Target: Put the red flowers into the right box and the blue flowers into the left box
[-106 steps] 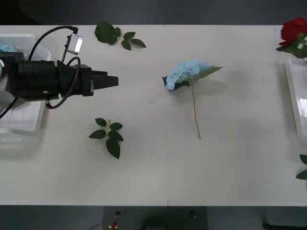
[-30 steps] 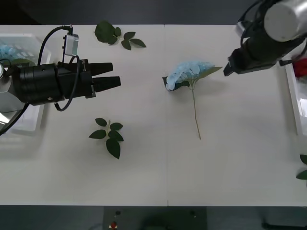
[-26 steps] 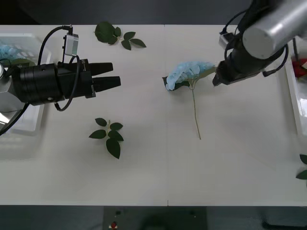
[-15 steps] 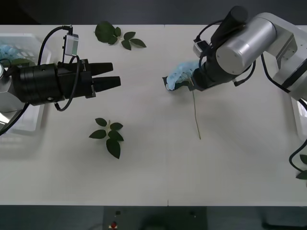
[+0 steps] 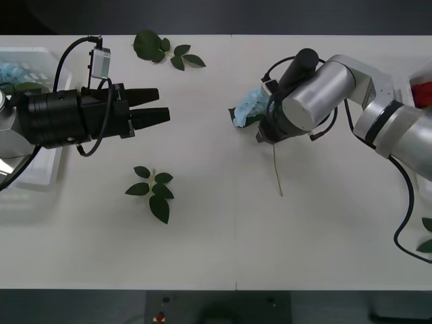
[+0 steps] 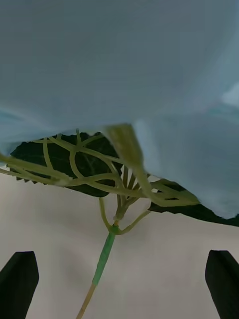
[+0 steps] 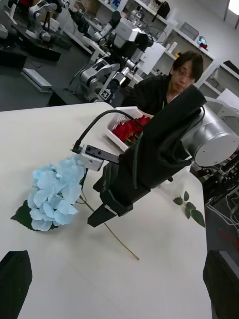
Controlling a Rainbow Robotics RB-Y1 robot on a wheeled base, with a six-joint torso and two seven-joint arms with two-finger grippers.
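Observation:
A blue flower (image 5: pixel 246 108) lies at the table's middle with its thin stem (image 5: pixel 277 172) trailing toward me. My right gripper (image 5: pixel 261 136) hangs open right over its head and covers much of it. In the right wrist view the open gripper (image 6: pixel 119 254) straddles the stem (image 6: pixel 103 256) just below the pale petals (image 6: pixel 119 60). My left gripper (image 5: pixel 160 106) is open above the table's left part, pointing at the flower. The left box (image 5: pixel 34 169) holds a blue flower (image 5: pixel 9 69). Red flowers (image 7: pixel 130 130) fill the right box (image 7: pixel 116 142).
Bare leaf sprigs lie at the back (image 5: pixel 162 48), at the left front (image 5: pixel 154 192) and at the right edge (image 5: pixel 426 236). A person sits behind the right box, away from the flowers. Open tabletop stretches along the front.
My right arm swung in from the right and came down over the blue flower's head. My left gripper has been open and still for the last second.

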